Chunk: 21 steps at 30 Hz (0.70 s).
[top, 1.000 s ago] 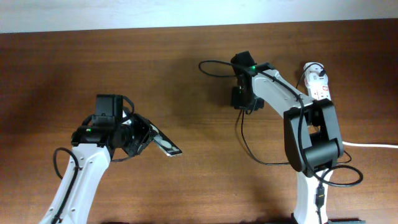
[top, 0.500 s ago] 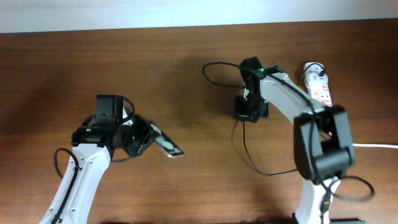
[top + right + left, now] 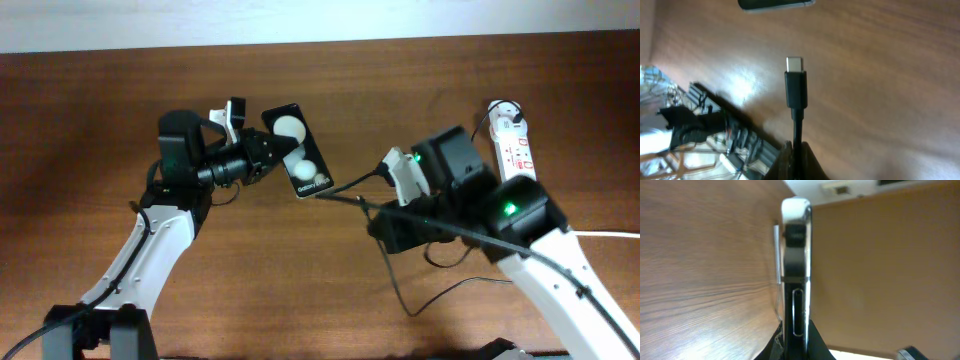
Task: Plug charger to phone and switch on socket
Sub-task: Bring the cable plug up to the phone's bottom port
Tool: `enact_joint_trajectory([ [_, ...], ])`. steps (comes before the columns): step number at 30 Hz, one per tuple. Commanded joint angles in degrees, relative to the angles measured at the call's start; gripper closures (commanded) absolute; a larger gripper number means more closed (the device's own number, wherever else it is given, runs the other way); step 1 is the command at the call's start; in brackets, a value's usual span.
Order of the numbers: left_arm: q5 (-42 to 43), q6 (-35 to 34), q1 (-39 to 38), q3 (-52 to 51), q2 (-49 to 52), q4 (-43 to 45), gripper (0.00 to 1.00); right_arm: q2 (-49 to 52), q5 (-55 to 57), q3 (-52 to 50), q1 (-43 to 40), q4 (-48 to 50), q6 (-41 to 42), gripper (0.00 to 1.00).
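Left tool [image 3: 272, 158]: is closing on the phone [image 3: 300, 150] partway along one long edge; its fingers [image 3: 812, 342] are pressing both flat sides, seen at the bottom of the left wrist view.
Phone: is sitting at about 11 o'clock from the middle of the surface [image 3: 320, 80], its face with two white circles and small lettering facing the overhead camera. The lettered end is pointing toward 5 o'clock.
Phone from the left wrist [image 3: 796, 280]: is showing edge-on, with a narrow slot in the edge nearest the camera.
Right tool [image 3: 380, 210]: is pinching the thin black cable of the charger [image 3: 345, 200] just behind the tip, jaws nearly together on it.
Connector tip [image 3: 795, 82]: is sticking out past the right tool [image 3: 795, 155] toward 12 o'clock in the right wrist view. The phone [image 3: 775, 4] is lying beyond it, and bare wood is showing between them.
Cable slack: is trailing in loops toward 6 o'clock, below the right arm.
Socket [image 3: 517, 148]: is lying at 2 o'clock on the surface, well apart from the phone, red markings facing up.
Thick white cord [image 3: 600, 233]: is running off toward 3 o'clock.
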Motion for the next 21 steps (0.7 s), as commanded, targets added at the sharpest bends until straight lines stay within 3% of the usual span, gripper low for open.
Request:
enact_joint_trajectory([
  [1, 4.81, -4.15, -0.22, 0.9, -0.26, 4.68, 1.0, -0.61, -0.31, -6.56, 4.96, 5.25, 5.55, 0.96],
  [4, 5.4, -4.13, -0.22, 0.9, -0.26, 5.07, 1.0, 0.09, 2.67, -8.83, 11.26, 13.11, 6.86, 0.96],
  [10, 7.93, -4.09, -0.22, 0.9, -0.26, 5.09, 1.0, 0.26, 8.37, -8.83, 12.63, 18.53, 10.47, 0.96],
  [21, 10.12, -4.09, -0.22, 0.9, -0.26, 5.07, 1.0, 3.21, 8.74, -8.83, 12.63, 20.35, 11.74, 0.96],
])
